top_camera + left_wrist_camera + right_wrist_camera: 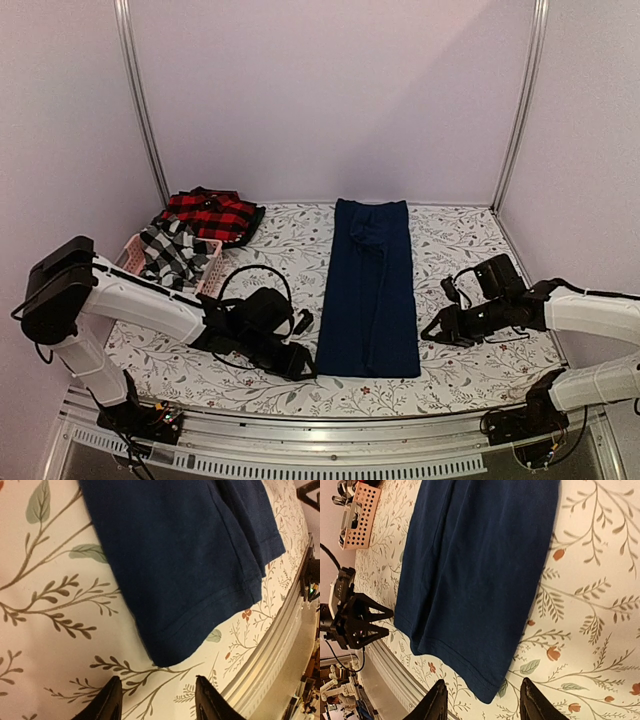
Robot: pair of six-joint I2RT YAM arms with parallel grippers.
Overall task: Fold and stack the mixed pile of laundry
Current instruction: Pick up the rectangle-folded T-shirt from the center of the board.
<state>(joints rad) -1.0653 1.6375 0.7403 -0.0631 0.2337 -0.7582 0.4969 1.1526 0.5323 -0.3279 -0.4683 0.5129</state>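
The navy blue trousers [369,287] lie flat and lengthwise in the middle of the table, hems toward me. My left gripper [304,366] is open and empty just left of the near left hem corner [170,655]. My right gripper [432,333] is open and empty just right of the near right hem corner [492,692]. The black-and-white checked shirt [170,251] sits in the pink basket [211,279] at the left. The red-and-black plaid piece [212,213] lies behind it. The black garment with white lettering is not visible.
The floral tablecloth [460,380] covers the table. A metal rail [330,430] runs along the near edge, close to both grippers. Pale pink walls and two upright posts [140,100] close in the back and sides.
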